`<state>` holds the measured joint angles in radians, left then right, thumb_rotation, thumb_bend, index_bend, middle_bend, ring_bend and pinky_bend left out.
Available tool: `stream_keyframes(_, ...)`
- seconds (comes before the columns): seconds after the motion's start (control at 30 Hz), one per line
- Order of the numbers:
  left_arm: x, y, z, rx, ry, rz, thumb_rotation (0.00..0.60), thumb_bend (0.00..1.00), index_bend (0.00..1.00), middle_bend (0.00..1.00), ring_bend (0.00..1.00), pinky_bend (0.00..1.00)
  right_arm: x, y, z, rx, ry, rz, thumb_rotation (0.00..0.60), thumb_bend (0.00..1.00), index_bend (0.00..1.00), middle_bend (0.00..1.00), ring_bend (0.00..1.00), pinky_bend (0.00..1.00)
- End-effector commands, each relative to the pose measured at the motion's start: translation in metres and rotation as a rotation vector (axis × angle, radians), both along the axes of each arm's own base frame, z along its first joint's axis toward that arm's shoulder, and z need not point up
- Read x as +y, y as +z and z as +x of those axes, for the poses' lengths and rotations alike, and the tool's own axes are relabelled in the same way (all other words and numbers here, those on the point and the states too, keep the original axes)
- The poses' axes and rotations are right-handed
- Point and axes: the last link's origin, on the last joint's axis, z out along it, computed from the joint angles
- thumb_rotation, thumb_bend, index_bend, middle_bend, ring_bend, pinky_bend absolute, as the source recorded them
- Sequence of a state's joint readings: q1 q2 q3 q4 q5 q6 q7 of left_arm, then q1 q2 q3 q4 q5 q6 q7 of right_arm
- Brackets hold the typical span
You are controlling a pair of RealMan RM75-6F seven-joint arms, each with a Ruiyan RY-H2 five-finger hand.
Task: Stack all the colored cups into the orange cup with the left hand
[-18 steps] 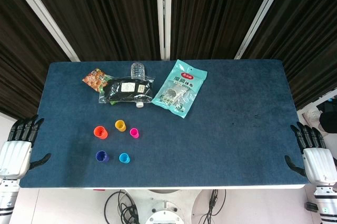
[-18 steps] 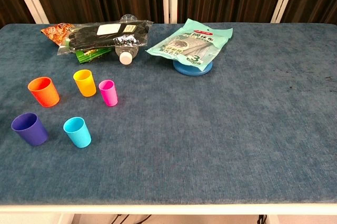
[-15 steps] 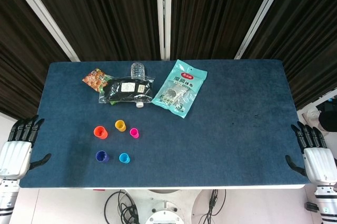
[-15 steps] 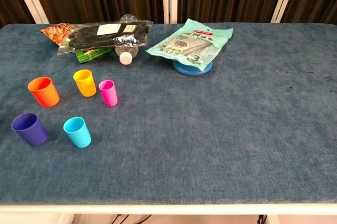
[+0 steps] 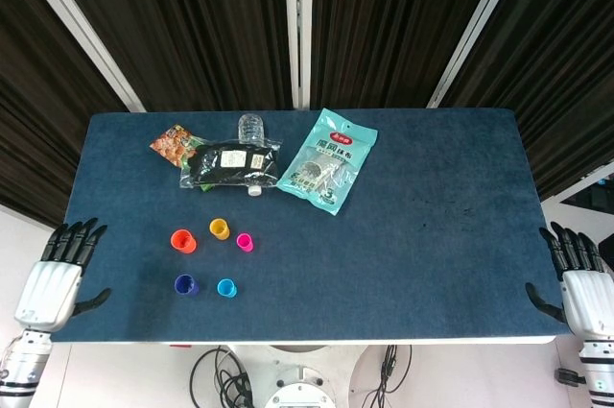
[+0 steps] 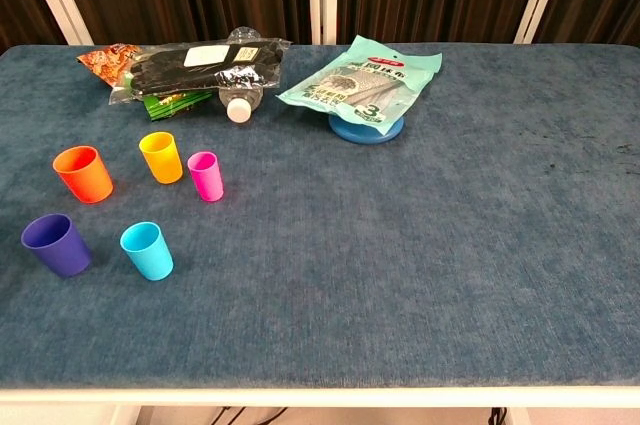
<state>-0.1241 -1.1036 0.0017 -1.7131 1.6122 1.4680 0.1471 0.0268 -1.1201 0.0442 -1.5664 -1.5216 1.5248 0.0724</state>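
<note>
Five cups stand upright, apart and empty on the left of the table [image 6: 420,275] — orange cup [image 6: 84,173], yellow cup [image 6: 161,156], pink cup [image 6: 206,175], purple cup [image 6: 57,244], blue cup [image 6: 147,250] — while the left hand [image 5: 59,272] and right hand [image 5: 579,277], fingers spread, hold nothing at the table's edges.

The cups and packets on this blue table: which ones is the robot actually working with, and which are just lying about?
For the job: orange cup, yellow cup, pink cup, purple cup, cyan cup, left hand.

Lying about: snack bag, black packet, bottle, teal packet.
</note>
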Motion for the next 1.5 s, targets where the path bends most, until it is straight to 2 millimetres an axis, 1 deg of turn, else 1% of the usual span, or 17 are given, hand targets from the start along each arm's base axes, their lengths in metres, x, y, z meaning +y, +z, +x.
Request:
stream_keyframes(0.03, 0.002, -0.009, 0.004, 0.007, -0.028, -0.042, 0.600, 0.15, 0.07, 0.00, 0.00, 0.00, -0.001, 0.002, 0.000, -0.004, 0.000, -0.010, 0.600, 0.24, 0.00, 0.00, 0.00, 0.00)
stream_keyframes(0.17, 0.004, -0.022, 0.007, -0.004, -0.061, -0.082, 0.600, 0.16, 0.09, 0.04, 0.00, 0.00, -0.002, 0.003, -0.001, 0.018, 0.003, -0.002, 0.600, 0.25, 0.00, 0.00, 0.00, 0.00)
stream_keyframes(0.3, 0.004, -0.039, 0.007, 0.010, -0.069, -0.138, 0.600, 0.16, 0.12, 0.07, 0.09, 0.00, -0.002, 0.002, 0.000, 0.029, 0.008, 0.015, 0.600, 0.25, 0.00, 0.00, 0.00, 0.00)
stream_keyframes(0.53, 0.002, -0.067, 0.005, 0.029, -0.063, -0.212, 0.600, 0.17, 0.19, 0.12, 0.12, 0.00, -0.005, 0.006, -0.001, 0.012, 0.002, 0.011, 0.600, 0.25, 0.00, 0.00, 0.00, 0.00)
stream_keyframes(0.6, 0.003, -0.071, 0.005, 0.031, -0.061, -0.224, 0.600, 0.17, 0.21, 0.13, 0.12, 0.00, -0.006, 0.008, -0.001, 0.011, 0.003, 0.004, 0.600, 0.25, 0.00, 0.00, 0.00, 0.00)
stream_keyframes(0.73, 0.007, -0.079, 0.007, 0.037, -0.054, -0.248, 0.600, 0.17, 0.22, 0.14, 0.12, 0.10, -0.009, 0.013, -0.001, 0.017, 0.005, 0.003, 0.600, 0.26, 0.00, 0.00, 0.00, 0.00)
stream_keyframes(0.87, 0.012, -0.083, 0.008, 0.025, -0.033, -0.268, 0.600, 0.17, 0.22, 0.16, 0.15, 0.11, -0.011, 0.015, 0.003, 0.035, 0.018, 0.022, 0.600, 0.26, 0.00, 0.00, 0.00, 0.00)
stream_keyframes(0.97, 0.014, -0.087, 0.010, 0.015, -0.024, -0.274, 0.600, 0.18, 0.23, 0.17, 0.15, 0.11, -0.011, 0.014, 0.005, 0.035, 0.023, 0.029, 0.600, 0.26, 0.00, 0.00, 0.00, 0.00)
stream_keyframes(1.13, 0.018, -0.094, 0.016, 0.014, -0.036, -0.295, 0.600, 0.21, 0.24, 0.20, 0.15, 0.12, -0.012, 0.012, 0.004, 0.023, 0.009, 0.028, 0.600, 0.26, 0.00, 0.00, 0.00, 0.00)
stream_keyframes(1.23, 0.019, -0.098, 0.020, 0.014, -0.045, -0.315, 0.600, 0.23, 0.26, 0.22, 0.15, 0.13, -0.011, 0.012, 0.004, 0.017, 0.008, 0.024, 0.600, 0.26, 0.00, 0.00, 0.00, 0.00)
stream_keyframes(1.37, 0.020, -0.105, 0.024, 0.016, -0.056, -0.329, 0.600, 0.24, 0.29, 0.26, 0.21, 0.20, -0.011, 0.012, 0.004, 0.020, 0.012, 0.027, 0.600, 0.26, 0.00, 0.00, 0.00, 0.00)
stream_keyframes(1.5, 0.021, -0.114, 0.027, 0.016, -0.065, -0.340, 0.600, 0.25, 0.30, 0.27, 0.22, 0.21, -0.010, 0.013, 0.005, 0.018, 0.012, 0.025, 0.600, 0.26, 0.00, 0.00, 0.00, 0.00)
